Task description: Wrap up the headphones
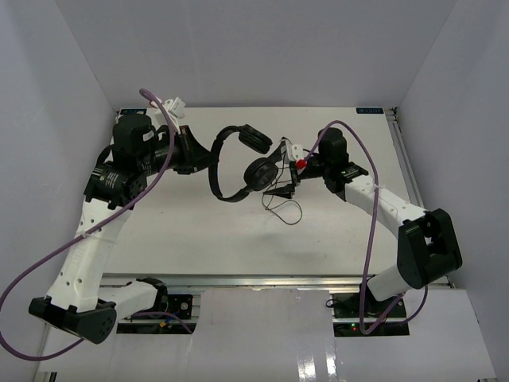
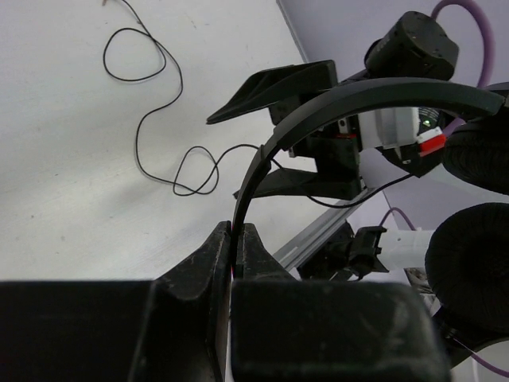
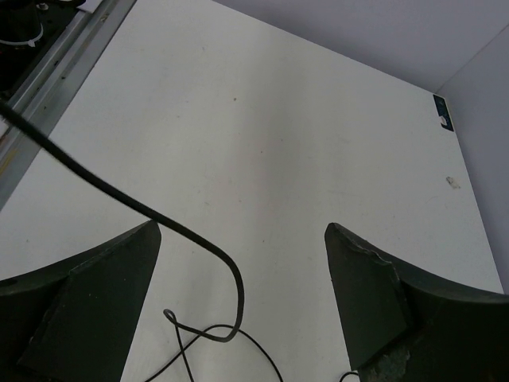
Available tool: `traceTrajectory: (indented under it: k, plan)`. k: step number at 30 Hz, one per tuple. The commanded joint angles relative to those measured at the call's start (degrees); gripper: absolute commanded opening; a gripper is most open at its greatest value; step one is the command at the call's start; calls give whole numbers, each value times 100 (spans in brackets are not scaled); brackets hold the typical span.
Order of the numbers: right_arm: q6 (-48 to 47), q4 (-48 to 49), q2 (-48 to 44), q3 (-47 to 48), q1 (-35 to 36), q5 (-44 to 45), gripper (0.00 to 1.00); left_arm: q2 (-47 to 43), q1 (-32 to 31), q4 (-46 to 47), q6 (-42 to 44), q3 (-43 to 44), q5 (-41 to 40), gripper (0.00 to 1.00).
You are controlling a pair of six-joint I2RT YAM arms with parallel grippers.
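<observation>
Here, left jaws pinch the headphones (image 1: 258,173) by headband (right jaws gape).

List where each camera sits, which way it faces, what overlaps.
Top: above and behind the bases, looking down at the table; both arms show.
Left wrist: looks along the shut left gripper clamping the headphones, toward the right gripper.
Right wrist: looks down between its open fingers at the table.
Shared: both wrist views show the cable loops.

Headphones (image 1: 258,173) black, cable too. Surface (image 1: 199,231) plain white. Arm cables (image 1: 373,231) purple. Left pincer (image 2: 236,239), right pincer (image 3: 242,231) black. Red-white tag (image 2: 430,143), possibly a clip.
</observation>
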Motion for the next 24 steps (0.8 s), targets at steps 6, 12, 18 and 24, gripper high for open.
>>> traceTrajectory:
  k: [6,12,18,24]
  plan:
    - [668,837,-65,-316,180,-150,71,-77,-20,933,-900,524,296,0]
    - [2111,2111,-395,-884,200,-330,47,72,-20,1462,-1328,686,169,0]
    - [2272,2179,-546,-1162,200,-123,48,172,-20,1484,-1333,1036,-155,0]
    - [2271,2045,-632,-1170,191,74,59,155,-20,1438,-1296,1023,-112,0]
